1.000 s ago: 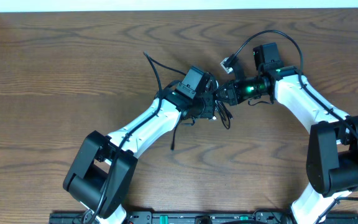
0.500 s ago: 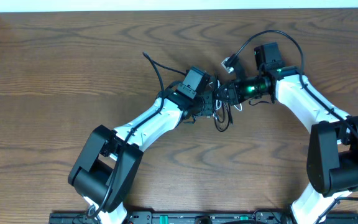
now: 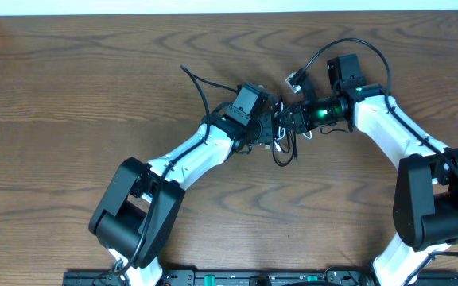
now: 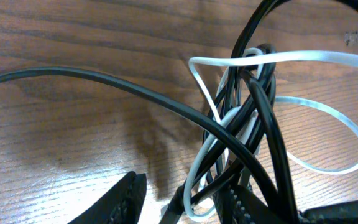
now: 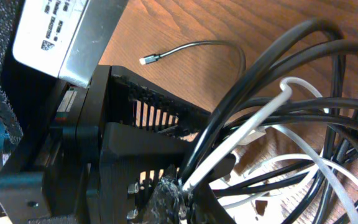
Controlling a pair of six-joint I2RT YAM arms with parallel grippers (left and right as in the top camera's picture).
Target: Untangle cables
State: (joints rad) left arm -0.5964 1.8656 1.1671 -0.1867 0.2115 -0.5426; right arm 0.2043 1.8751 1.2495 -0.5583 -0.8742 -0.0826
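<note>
The black cable (image 4: 104, 78) and the white cable (image 4: 328, 112) are tangled together above the wooden table. In the overhead view the tangle (image 3: 281, 147) lies between both grippers. My left gripper (image 4: 185, 202) stands open, with black strands and a white loop running between its fingers, close against the right one. My right gripper (image 5: 182, 186) is shut on the white cable (image 5: 247, 127) and on black strands (image 5: 272, 56) beside it. One black plug end (image 5: 145, 60) lies free on the table. In the overhead view my left gripper (image 3: 272, 131) nearly meets my right gripper (image 3: 287, 121).
A black cable loops up and left of the left arm. A black wire (image 3: 340, 43) arches over the right wrist and ends in a pale plug (image 3: 293, 79). The left wrist camera housing (image 5: 61, 31) sits close to the right gripper.
My left gripper's jaws have spread further apart. The left wrist edged slightly forward, and the tangle shifted a little with it. The right arm held still.
</note>
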